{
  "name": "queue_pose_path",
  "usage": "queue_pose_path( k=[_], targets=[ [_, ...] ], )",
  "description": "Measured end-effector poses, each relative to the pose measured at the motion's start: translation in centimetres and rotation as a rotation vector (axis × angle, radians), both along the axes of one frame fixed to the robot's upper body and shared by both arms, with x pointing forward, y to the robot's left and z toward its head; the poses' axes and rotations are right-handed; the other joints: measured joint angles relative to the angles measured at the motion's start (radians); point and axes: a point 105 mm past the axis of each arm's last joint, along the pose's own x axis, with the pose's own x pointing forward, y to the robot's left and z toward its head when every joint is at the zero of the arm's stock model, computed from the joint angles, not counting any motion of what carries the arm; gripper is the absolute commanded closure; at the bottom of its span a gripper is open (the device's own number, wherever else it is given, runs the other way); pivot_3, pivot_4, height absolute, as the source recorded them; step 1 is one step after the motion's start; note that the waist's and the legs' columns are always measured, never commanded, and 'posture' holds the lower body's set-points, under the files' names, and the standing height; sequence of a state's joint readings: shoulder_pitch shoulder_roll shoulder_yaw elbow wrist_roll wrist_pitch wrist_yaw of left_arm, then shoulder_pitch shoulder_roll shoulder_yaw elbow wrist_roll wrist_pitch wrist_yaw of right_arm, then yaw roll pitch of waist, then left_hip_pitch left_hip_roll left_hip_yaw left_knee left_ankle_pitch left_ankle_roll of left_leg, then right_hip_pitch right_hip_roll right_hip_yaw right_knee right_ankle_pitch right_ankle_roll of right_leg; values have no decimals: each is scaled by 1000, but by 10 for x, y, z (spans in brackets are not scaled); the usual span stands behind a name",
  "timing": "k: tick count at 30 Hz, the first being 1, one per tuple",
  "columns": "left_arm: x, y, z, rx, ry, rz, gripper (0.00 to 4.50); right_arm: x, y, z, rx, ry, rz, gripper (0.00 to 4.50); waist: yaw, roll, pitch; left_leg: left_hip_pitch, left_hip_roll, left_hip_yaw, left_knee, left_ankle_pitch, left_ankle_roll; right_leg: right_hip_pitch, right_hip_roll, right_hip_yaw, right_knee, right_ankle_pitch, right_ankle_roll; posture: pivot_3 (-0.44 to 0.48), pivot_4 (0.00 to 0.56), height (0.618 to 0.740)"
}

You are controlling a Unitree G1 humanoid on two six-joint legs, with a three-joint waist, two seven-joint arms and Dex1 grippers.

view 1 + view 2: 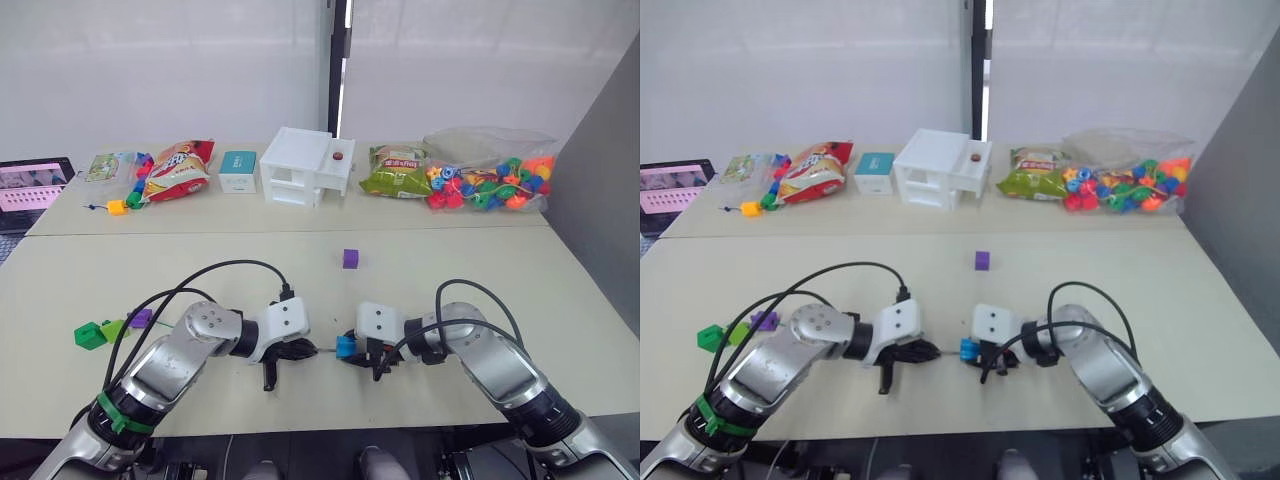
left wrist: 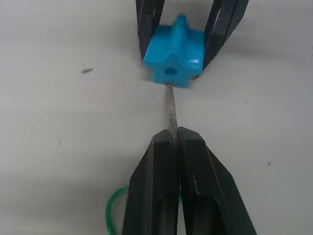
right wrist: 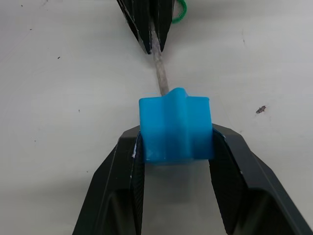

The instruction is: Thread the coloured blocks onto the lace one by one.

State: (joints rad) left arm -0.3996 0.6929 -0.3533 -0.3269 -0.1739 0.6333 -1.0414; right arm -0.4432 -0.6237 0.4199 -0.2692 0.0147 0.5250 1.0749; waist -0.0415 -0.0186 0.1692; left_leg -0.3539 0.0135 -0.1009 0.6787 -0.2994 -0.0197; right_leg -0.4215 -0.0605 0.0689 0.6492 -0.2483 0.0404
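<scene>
Blue plastic, smooth and slightly glossy: the blue block (image 3: 175, 128) is a cube with ribbed, star-like edges and a round hole in the face turned to the left gripper, as we see in the left wrist view. The right gripper (image 1: 375, 358) has its black fingers (image 3: 113, 196) clamped on the block's two sides, low over the pale counter (image 1: 450, 270) at its near edge. The left gripper (image 1: 285, 358) has its fingers (image 2: 151, 196) pressed together on the lace (image 2: 171, 110), pinching the stiff, pale, rough-looking tip, whose end meets the hole in the block. We cannot tell how far it has entered.

The wrist views show us a thin green loop of the cord behind the left fingers, which the head views leave too small to read. The head views give us the rest: a purple block (image 1: 350, 258) alone mid-counter, well apart from both grippers, and near the left edge another purple block (image 1: 141, 318), a light green block (image 1: 113, 328) and a dark green block (image 1: 89, 336) close together.

Along the far side stand a white drawer unit (image 1: 305, 167), a small teal and white carton (image 1: 238, 171), crinkled snack bags (image 1: 178, 170) and a clear bag of mixed beads (image 1: 490, 180). Their printing is too small for us to read.
</scene>
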Motion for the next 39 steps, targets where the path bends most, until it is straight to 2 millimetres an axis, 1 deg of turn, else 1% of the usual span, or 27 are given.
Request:
queue_pose_path(
  k=[4, 9, 14, 17, 21, 39],
  targets=[
    [3, 9, 2, -66, 14, 47, 4500, -2, -6, -1, -3, -1, -13, 3158, 6, 0, 0, 0, 0, 0, 0, 0, 0, 0, -1, 0, 0, 0, 0, 0, 150, 740],
    [1, 6, 11, -165, 30, 56, 4500, -3, -10, -1, -7, -6, -15, 3158, 17, 0, 0, 0, -1, 0, 1, 0, 0, 1, -1, 0, -1, 0, 0, 0, 150, 740],
    [-2, 4, 11, -174, 41, 38, 4500, -3, -10, -1, -7, -5, -15, 3158, 17, 0, 0, 0, -1, 0, 1, 0, 0, 1, -1, 0, -1, 0, 0, 0, 150, 740],
    [-6, 7, 6, -136, 55, 20, 4500, -3, -10, -1, -8, -5, -15, 3158, 17, 0, 0, 0, 0, 0, 1, 0, 0, 1, -1, 0, -1, 0, 0, 0, 150, 740],
    [-6, 9, 4, -112, 47, 15, 4500, -3, -11, -1, -10, -3, -15, 3158, 18, 0, 0, 0, 0, 0, 1, 0, 0, 1, -1, 0, -1, 0, 0, 0, 150, 740],
    [-6, -6, 9, -147, 27, -26, 4500, -3, -11, -1, -16, -2, -10, 3158, 21, 0, 0, 0, 0, 0, 1, 0, 0, 1, -1, 0, -1, 0, 0, 0, 150, 740]
  ],
)
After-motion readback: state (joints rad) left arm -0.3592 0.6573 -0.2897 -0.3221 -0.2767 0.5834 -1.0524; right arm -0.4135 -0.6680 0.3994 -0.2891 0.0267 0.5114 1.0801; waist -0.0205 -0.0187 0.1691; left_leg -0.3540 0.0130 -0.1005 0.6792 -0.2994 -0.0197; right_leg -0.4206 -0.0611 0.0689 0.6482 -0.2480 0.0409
